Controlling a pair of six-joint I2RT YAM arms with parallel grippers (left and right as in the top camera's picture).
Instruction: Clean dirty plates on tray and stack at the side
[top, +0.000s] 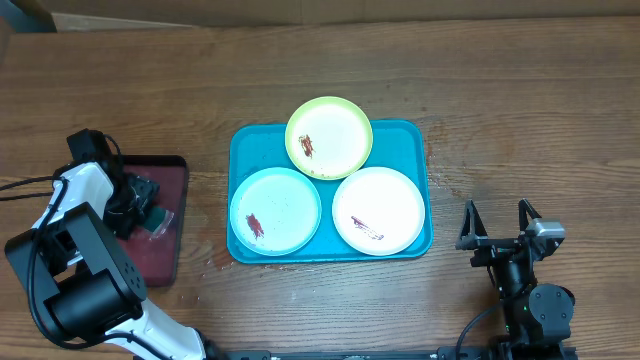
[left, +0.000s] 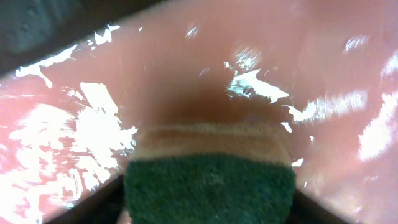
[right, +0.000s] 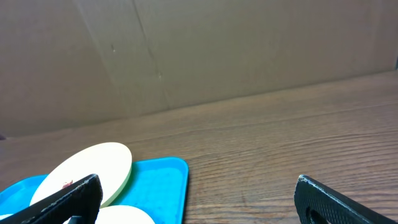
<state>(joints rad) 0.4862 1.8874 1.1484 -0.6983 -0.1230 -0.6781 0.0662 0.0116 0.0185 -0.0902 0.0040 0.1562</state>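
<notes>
The blue tray (top: 408, 140) holds three smeared plates: yellow-green (top: 328, 137) at the back, light blue (top: 275, 210) front left, white (top: 378, 210) front right. My left gripper (top: 143, 197) is down in the small black tray with the dark red inside (top: 172, 172), far left of the plates. In the left wrist view its fingers press both sides of a green-and-yellow sponge (left: 208, 183). My right gripper (top: 497, 225) is open and empty over the table, right of the blue tray. The right wrist view shows the tray corner (right: 165, 183), the yellow-green plate (right: 87, 168) and the white plate's edge (right: 127, 216).
The red tray floor (left: 261, 56) looks wet and shiny. A brown cardboard wall (right: 199, 50) stands behind the wooden table (top: 500, 110). The arm bases stand at the front edge, left (top: 80, 290) and right (top: 530, 310).
</notes>
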